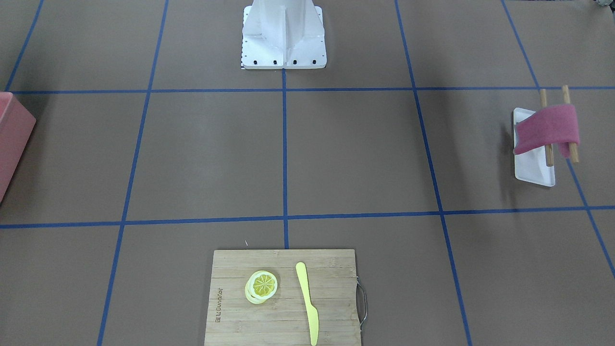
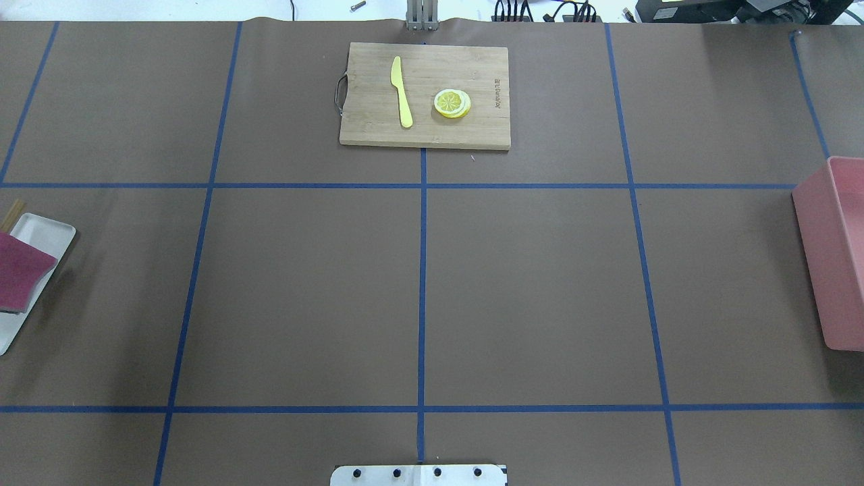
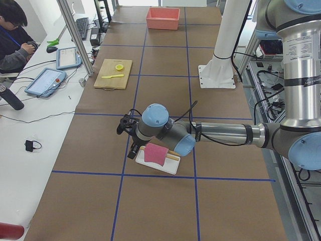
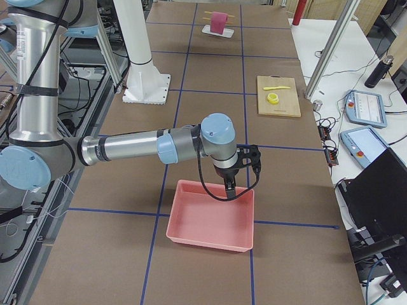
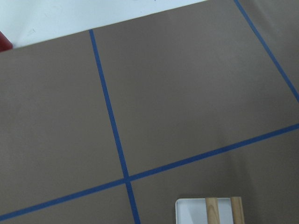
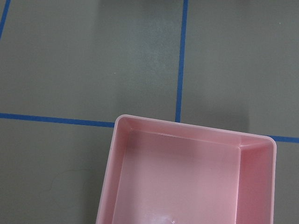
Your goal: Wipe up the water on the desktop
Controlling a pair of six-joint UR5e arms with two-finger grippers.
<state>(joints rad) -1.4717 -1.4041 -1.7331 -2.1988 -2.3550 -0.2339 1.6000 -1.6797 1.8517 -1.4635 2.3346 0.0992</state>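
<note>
Left gripper [image 3: 133, 149] hangs just beside the red cloth [image 1: 547, 129], which is draped over two wooden sticks [image 1: 548, 154] on the white tray [image 1: 533, 169]. Right gripper [image 4: 239, 182] is over the pink bin [image 4: 210, 223]; both are open. Desktop [image 2: 526, 290] spans everything, no puddle visible. Risk: an off-centre pinch drags the sticks or tray along with the cloth.

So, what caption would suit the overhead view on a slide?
Brown desktop with a cutting board, knife and lemon slices, a cloth over a tray, and a pink bin.
</note>
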